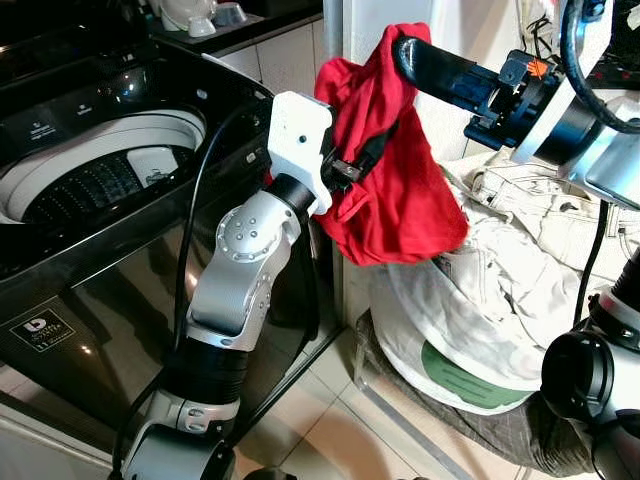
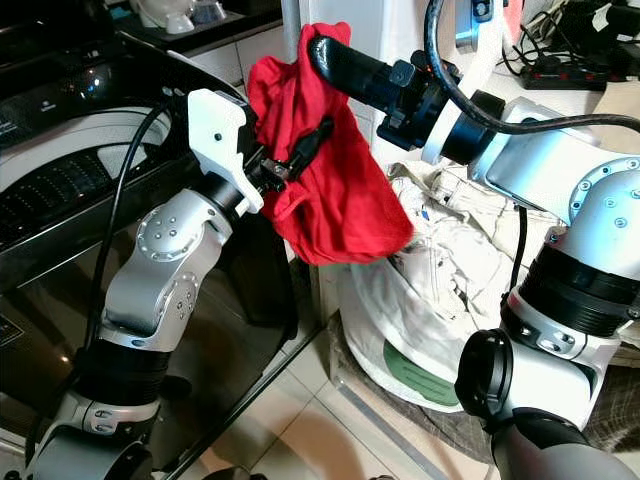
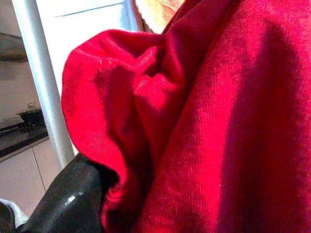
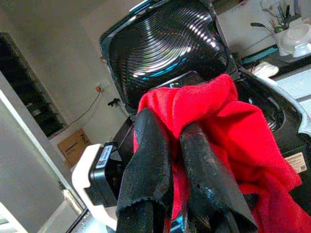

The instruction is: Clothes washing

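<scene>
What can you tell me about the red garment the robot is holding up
The red garment is a soft, finely ribbed knit, bunched and hanging in folds. The right tool pinches its top edge; the left tool grips its side. It hangs in the air between the open washing machine and the laundry basket, touching neither.

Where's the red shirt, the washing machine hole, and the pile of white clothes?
red shirt [image 1: 405,200], left eye view, middle of the hanging cloth.
washing machine hole [image 1: 100,185], left eye view, ribbed inside of the drum.
pile of white clothes [image 1: 500,270], left eye view, cream fabric on top of the heap.
</scene>
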### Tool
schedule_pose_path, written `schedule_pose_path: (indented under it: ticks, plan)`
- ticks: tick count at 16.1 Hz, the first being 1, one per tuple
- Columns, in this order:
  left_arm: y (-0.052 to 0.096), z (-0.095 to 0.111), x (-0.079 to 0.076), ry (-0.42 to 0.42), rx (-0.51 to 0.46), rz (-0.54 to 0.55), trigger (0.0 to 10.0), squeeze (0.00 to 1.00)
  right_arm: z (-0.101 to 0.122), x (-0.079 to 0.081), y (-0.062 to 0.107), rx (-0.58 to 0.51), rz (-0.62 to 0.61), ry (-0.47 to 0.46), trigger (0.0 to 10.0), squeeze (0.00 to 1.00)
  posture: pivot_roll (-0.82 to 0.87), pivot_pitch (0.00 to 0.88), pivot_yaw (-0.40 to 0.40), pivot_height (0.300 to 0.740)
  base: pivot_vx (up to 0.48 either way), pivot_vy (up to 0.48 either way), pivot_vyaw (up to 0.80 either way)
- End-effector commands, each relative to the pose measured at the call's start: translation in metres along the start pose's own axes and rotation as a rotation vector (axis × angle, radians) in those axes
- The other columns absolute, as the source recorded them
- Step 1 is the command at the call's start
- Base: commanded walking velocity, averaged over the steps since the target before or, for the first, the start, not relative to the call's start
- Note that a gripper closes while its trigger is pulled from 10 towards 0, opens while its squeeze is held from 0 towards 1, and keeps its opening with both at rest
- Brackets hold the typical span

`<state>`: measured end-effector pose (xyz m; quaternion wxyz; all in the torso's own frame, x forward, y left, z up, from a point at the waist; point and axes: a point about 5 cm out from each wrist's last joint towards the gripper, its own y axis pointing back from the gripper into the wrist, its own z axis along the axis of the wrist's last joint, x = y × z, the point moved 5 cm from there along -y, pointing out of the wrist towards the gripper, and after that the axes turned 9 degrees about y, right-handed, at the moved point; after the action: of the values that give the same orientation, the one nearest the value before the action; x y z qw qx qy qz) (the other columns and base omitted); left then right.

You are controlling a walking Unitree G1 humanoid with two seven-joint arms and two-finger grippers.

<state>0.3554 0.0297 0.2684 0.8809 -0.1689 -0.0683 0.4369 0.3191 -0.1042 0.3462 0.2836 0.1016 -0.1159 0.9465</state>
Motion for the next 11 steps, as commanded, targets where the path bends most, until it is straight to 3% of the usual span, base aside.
schedule_pose_path:
  ticks: [1,6,11]
  plan:
    - [0.002,-0.002,0.011,0.003,0.008,0.043,0.0,0.0,0.006,0.008,0.0,-0.017,0.024,0.02,0.0,0.0,-0.1,0.0,0.067,0.74,0.0,0.0,0.0]
    - [0.002,-0.001,0.014,0.012,0.007,0.057,0.0,0.0,0.007,0.006,0.001,-0.015,0.012,0.02,0.0,0.0,-0.1,0.0,0.069,0.74,0.0,0.0,0.0]
    - [0.004,0.001,0.028,0.001,0.001,0.112,0.0,0.0,0.005,0.002,0.001,-0.007,-0.016,0.031,0.0,0.0,-0.1,0.0,0.069,0.74,0.0,0.0,0.0]
